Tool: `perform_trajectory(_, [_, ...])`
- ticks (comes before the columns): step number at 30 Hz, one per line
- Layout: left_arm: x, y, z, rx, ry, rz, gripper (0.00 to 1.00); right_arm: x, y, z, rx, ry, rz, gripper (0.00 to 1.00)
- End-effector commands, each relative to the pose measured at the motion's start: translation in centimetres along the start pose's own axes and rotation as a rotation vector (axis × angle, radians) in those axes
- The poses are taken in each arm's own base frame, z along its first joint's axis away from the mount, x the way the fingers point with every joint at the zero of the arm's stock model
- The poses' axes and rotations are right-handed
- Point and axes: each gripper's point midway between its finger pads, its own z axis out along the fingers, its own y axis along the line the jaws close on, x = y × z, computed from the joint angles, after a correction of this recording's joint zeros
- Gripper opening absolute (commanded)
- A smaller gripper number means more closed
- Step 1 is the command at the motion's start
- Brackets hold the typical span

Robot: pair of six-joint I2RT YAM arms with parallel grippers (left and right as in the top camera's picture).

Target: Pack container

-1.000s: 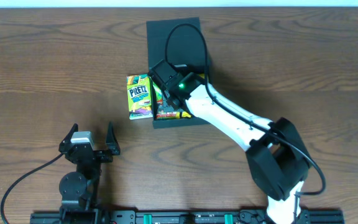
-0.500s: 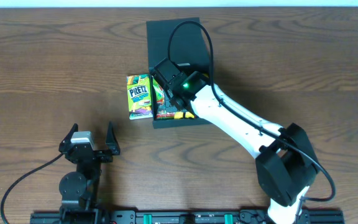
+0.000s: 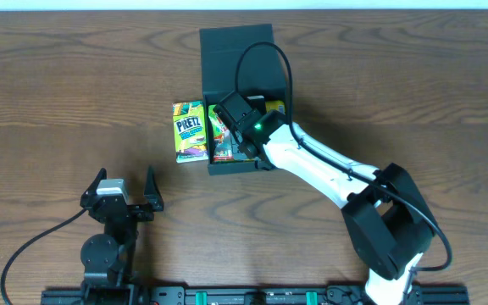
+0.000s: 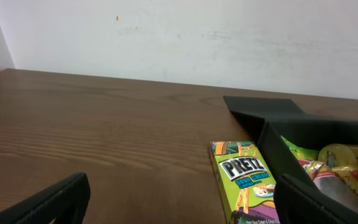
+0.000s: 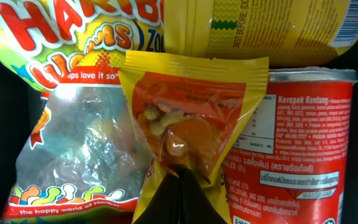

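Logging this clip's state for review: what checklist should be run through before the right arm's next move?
1. Grip: right gripper pinches the small yellow snack pack by its edge: ok.
2. Pack is over the container, above the Haribo bag and Kerepek Kentang can: ok.
3. Lid flap open, folded back: ok.
4. Pretz box packed: not ok, it lies outside beside the container's left wall.
5. Other arm: left gripper open, away from the container: ok.
6. Room inside for the Pretz box: cannot tell.

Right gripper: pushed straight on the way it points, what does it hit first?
The small yellow snack packet the right gripper pinches; behind it, probably the Haribo bag and red Kerepek Kentang can, though depth is unclear.
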Motion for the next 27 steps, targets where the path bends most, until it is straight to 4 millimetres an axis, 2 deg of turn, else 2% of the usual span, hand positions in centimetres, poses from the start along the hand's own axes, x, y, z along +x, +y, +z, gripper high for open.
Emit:
perform_trajectory(1, [1.8, 0.4, 0.0, -0.017, 0.06, 0.006, 0.95, -0.1, -1.5, 0.0, 0.037, -0.004, -0.014, 0.09])
perform_trajectory(3, [1.8, 0.4, 0.0, -0.017, 0.06, 0.006, 0.95, -0.4, -1.4, -0.3, 0.03, -0.014, -0.011, 0.12])
perform_trajectory(4, [1.8, 0.4, 0.0, -0.017, 0.06, 0.006, 0.95, -0.5, -1.4, -0.4, 0.028, -0.018, -0.01, 0.17])
perform_trajectory(5, [1.8, 0.4, 0.0, -0.017, 0.06, 0.006, 0.95, -0.7, -1.4, -0.6, 0.024, -0.023, -0.009, 0.28])
perform_trajectory(9, [1.9, 0.4, 0.0, -0.017, 0.06, 0.006, 0.95, -1.5, -1.4, -2.4, 0.005, -0.063, -0.016, 0.51])
perform_trajectory(12, [1.8, 0.4, 0.0, -0.017, 0.06, 0.006, 0.95, -2.6, -1.4, -4.6, -0.022, -0.116, -0.018, 0.56])
perform_trajectory(17, [1.8, 0.4, 0.0, -0.017, 0.06, 0.006, 0.95, -5.0, -2.7, -10.0, -0.034, -0.264, 0.006, 0.64])
perform_trajectory(19, [1.8, 0.4, 0.0, -0.017, 0.06, 0.006, 0.95, -5.7, -3.8, -12.2, -0.025, -0.313, -0.003, 0.65])
perform_trajectory(21, [1.8, 0.4, 0.0, -0.017, 0.06, 0.006, 0.95, -6.0, -5.8, -14.0, 0.012, -0.345, 0.016, 0.69])
perform_trajectory(23, [1.8, 0.4, 0.0, -0.017, 0.06, 0.006, 0.95, -6.0, -8.5, -15.4, 0.072, -0.362, 0.049, 0.81])
perform_trajectory(25, [1.8, 0.4, 0.0, -0.017, 0.06, 0.006, 0.95, -5.8, -11.0, -16.2, 0.111, -0.364, 0.089, 0.98])
perform_trajectory(27, [1.8, 0.4, 0.0, -0.017, 0.06, 0.006, 0.95, -5.5, -13.6, -16.7, 0.125, -0.371, 0.144, 0.99])
